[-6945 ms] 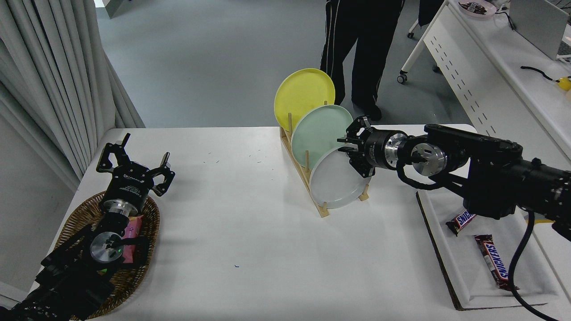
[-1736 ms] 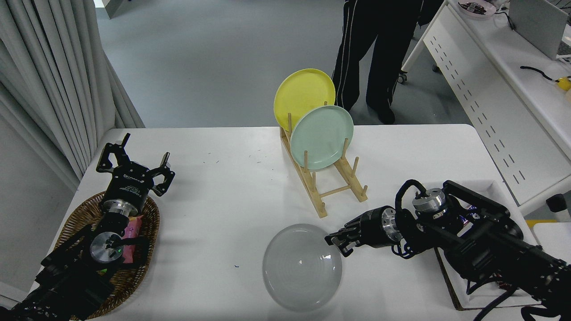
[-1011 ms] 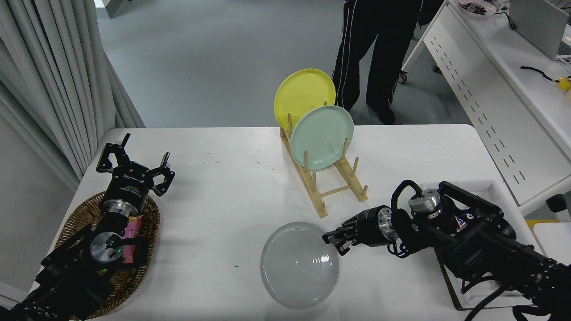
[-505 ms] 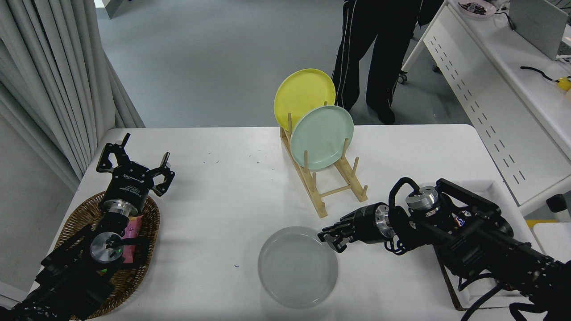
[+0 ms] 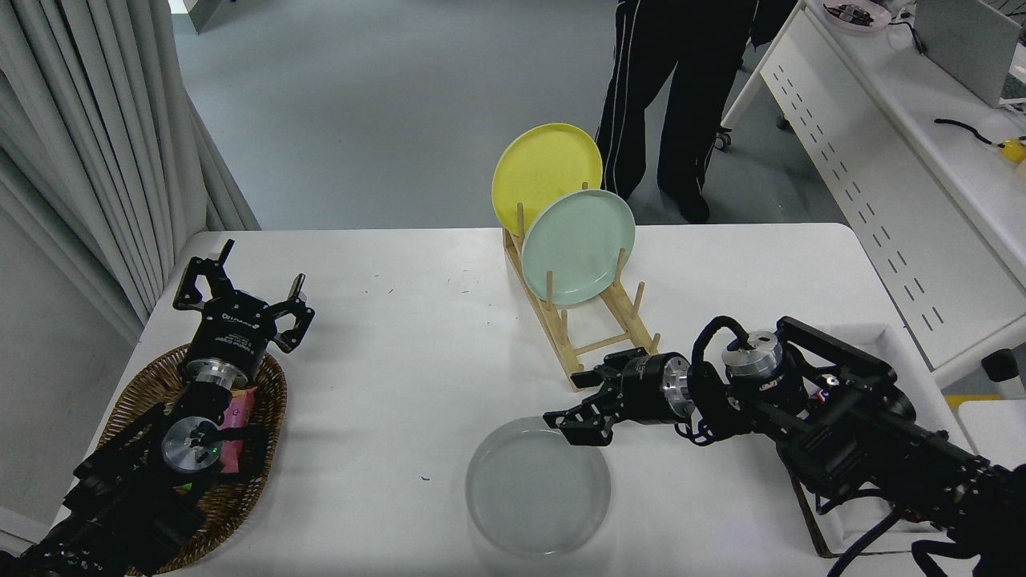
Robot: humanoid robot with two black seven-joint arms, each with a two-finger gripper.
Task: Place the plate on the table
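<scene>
No legible text or labels anywhere except on the left gripper

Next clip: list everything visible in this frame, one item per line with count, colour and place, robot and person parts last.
plate: 1, light grey, flat on the table near its front edge, below the right gripper.
yellow plate: 1, upright in the rack's far slot.
mint green plate: 1, upright in the rack, in front of the yellow one.
rack: 1, wooden, table centre, near slots bare.
table: 1, white.
basket: 1, brown wicker, table's left, holding a pink packet.
tray: 1, white, table's right, mostly hidden by the right arm.
desk: 1, white, perforated panel, upper right.
curtain: grey, left.
person's legs: black trousers, beyond the table.
left gripper: black, open, parked over the basket.
right gripper: black, open, at the plate's far rim.
</scene>
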